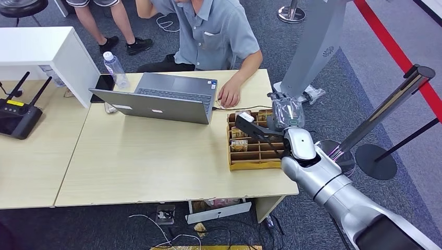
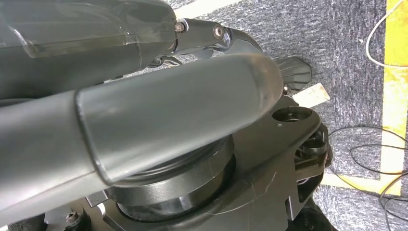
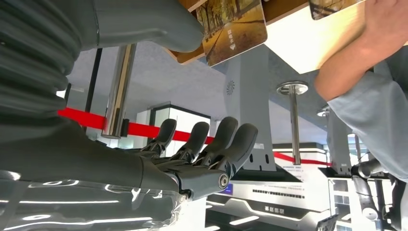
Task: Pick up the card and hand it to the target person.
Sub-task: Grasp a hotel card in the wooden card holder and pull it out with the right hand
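R hand (image 1: pixel 284 112): open, holding nothing, hovering over far end of card tray (image 1: pixel 255 165).
L hand (image 2: pixel 144 120): hanging low by robot's body; can't tell open or closed.
Card (image 3: pixel 233 29): upright in tray slot on worktop (image 1: pixel 156 161), just beside R thumb.
Person (image 1: pixel 213 31): seated behind laptop (image 1: pixel 156 101).
Tip: pinch card's top edge btwn thumb & fingers, lift straight up, avoid snagging dividers.

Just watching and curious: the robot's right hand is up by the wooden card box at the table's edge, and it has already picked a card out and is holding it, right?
Not quite. The right hand is at the wooden card box on the table's edge, but it holds nothing. The right wrist view shows its fingers spread and empty, with a card standing in the box nearby.
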